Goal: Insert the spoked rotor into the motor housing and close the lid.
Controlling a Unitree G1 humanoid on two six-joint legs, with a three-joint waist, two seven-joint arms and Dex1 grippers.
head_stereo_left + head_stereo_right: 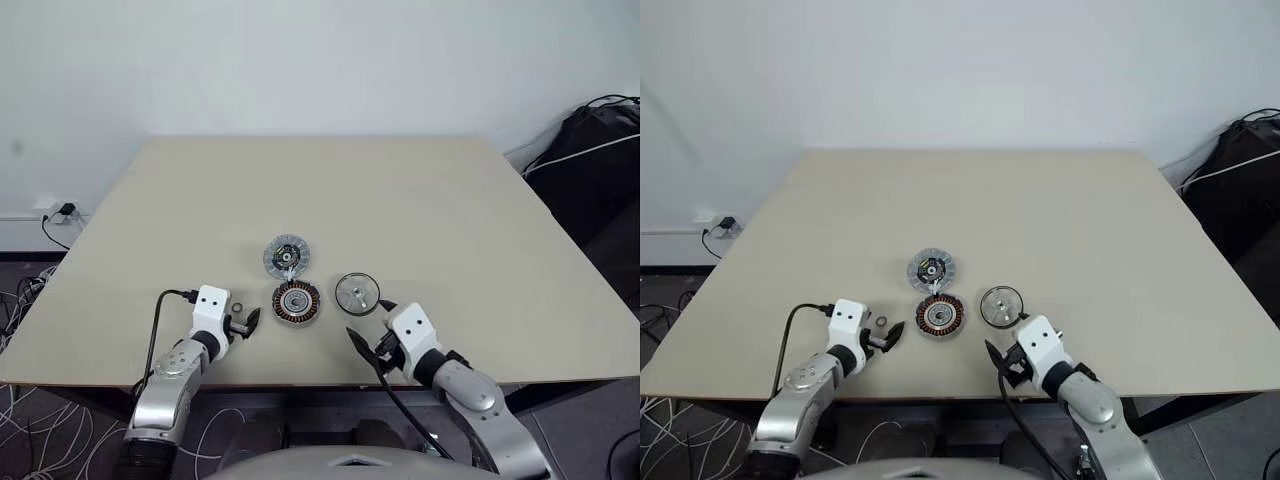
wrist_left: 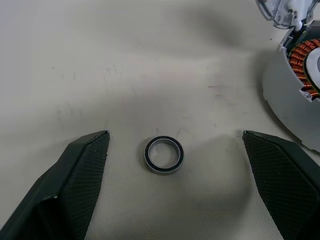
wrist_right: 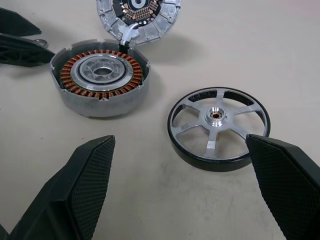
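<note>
1. R claw (image 3: pixel 180 190): spread wide, empty, pointing fwd and down over the desk (image 1: pixel 420 190) near its front edge. Spoked rotor (image 3: pixel 218 128) lies just ahead between the finger lines, closer to the R finger (image 3: pixel 287 180); not touched yet.
2. L claw (image 2: pixel 175 175): also spread wide, empty, low over the desk. Tiny loose ring (image 2: pixel 164 154) sits on the desk between the two fingers, apart from both. Prob. a task part — looks like a bearing.
3. Motor housing (image 1: pixel 297 302): centre of the group, copper windings up, open, nothing inside. From it: lid (image 1: pixel 288 256) at 12 o'clock, just beside or touching its rim (can't tell), green board face up; rotor at abt 3 o'clock, near but apart; ring at 9 o'clock, L claw just past it.
4. Step in hand, judged: opening approach, pre-grasp. Rotor not picked, housing empty, lid off.
5. Next move calls for: R claw fwd and down, straddling rotor's dark rim, pinching across the diameter; then lift, carry toward 9 o'clock, centre hub over the housing's silver middle, lower flat.
6. Risk, judged: rotor flat and low — fingers may skid over the rim; tilt on entry could jam vs. windings.
</note>
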